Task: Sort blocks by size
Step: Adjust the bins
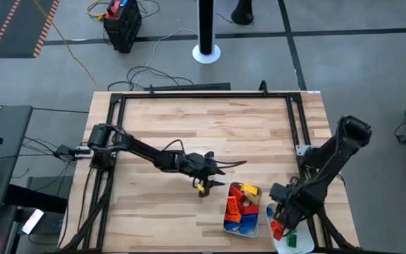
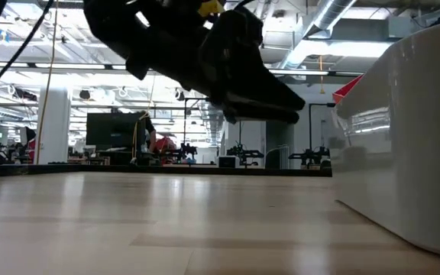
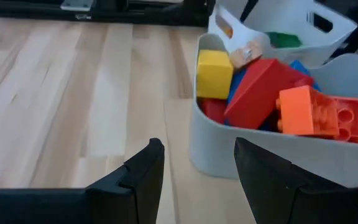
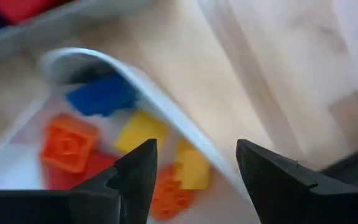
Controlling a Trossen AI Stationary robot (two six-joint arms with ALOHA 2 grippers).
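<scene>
Two white trays stand side by side at the table's near right. The left tray (image 1: 225, 224) holds red, yellow, orange and blue blocks (image 1: 242, 201), seen close in the left wrist view (image 3: 263, 93). The right tray (image 1: 303, 243) holds red and green blocks (image 1: 287, 236); the right wrist view shows blue, orange and yellow ones (image 4: 135, 134) in it. My left gripper (image 1: 208, 185) is open and empty, just left of the left tray (image 3: 216, 149). My right gripper (image 1: 280, 224) is open and empty above the right tray's rim (image 4: 160, 102).
A black frame (image 1: 203, 95) runs along the table's far, left and right sides. Bare wood (image 1: 189, 127) lies across the table's middle and left. In the low view the left tray's wall (image 2: 411, 153) stands at the right, with the left arm (image 2: 235, 61) above the table.
</scene>
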